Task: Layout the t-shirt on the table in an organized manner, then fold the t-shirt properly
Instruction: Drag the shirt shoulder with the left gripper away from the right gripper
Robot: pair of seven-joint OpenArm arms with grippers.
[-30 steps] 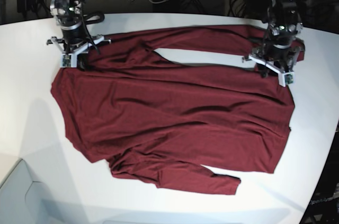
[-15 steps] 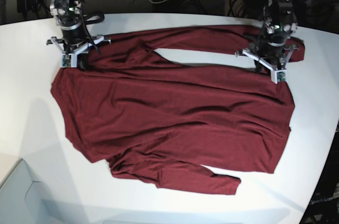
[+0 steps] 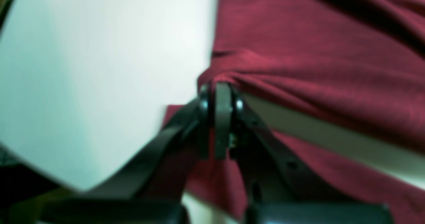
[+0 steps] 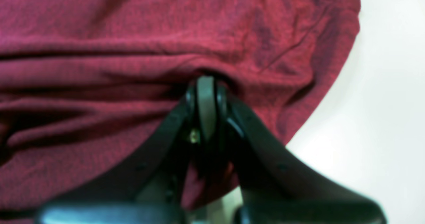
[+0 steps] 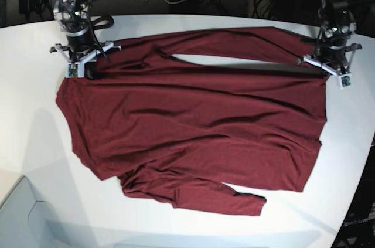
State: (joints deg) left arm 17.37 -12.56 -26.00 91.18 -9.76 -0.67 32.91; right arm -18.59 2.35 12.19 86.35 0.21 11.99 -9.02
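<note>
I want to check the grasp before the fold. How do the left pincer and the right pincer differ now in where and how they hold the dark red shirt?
The left pincer pinches the dark red fabric t-shirt at an edge beside bare white table; the right pincer bites into bunched folds just inside a corner. In the left wrist view the cloth is lifted, with table visible under it; at the right it lies wrinkled. Both are shut on the shirt.
</note>
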